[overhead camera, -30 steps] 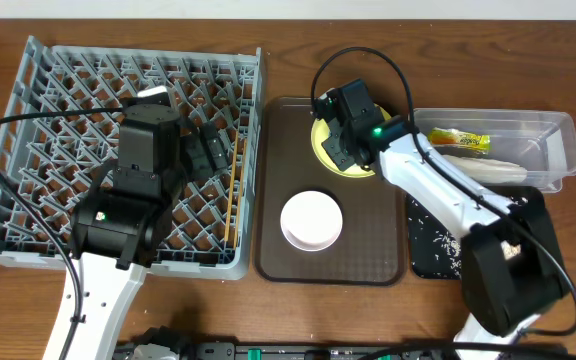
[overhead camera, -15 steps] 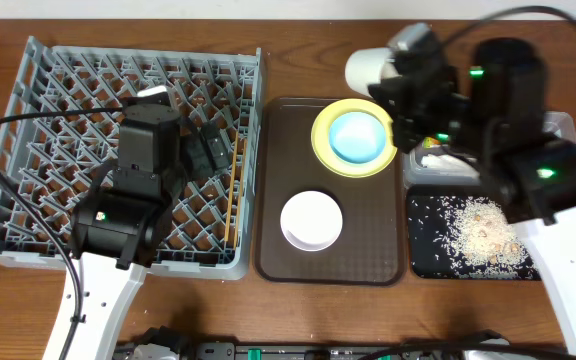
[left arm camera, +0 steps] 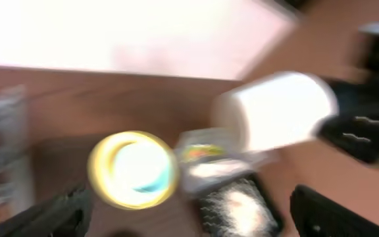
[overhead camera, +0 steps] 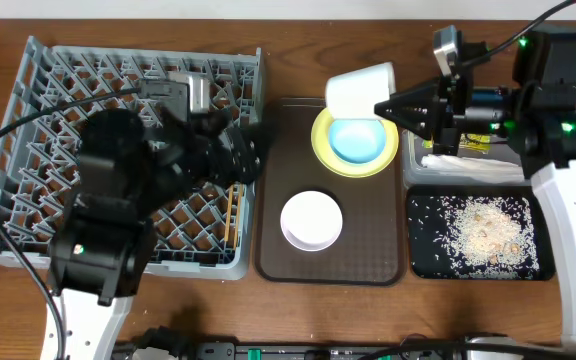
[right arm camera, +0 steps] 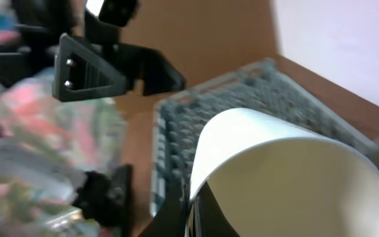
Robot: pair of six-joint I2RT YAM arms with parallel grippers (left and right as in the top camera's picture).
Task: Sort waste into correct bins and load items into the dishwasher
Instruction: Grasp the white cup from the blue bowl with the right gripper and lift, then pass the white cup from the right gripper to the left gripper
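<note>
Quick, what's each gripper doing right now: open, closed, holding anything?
Left gripper: open, holding nothing.
Right gripper: closed on the rim of the cup.

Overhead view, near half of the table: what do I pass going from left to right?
Grey dish rack, with chopsticks near its right edge → white bowl on the brown serving tray → black tray of rice.

One cup (overhead camera: 360, 90), one plate (overhead camera: 320, 141), one blue bowl (overhead camera: 358, 142), one white bowl (overhead camera: 311, 220), one rack (overhead camera: 38, 120), one brown tray (overhead camera: 368, 250).
</note>
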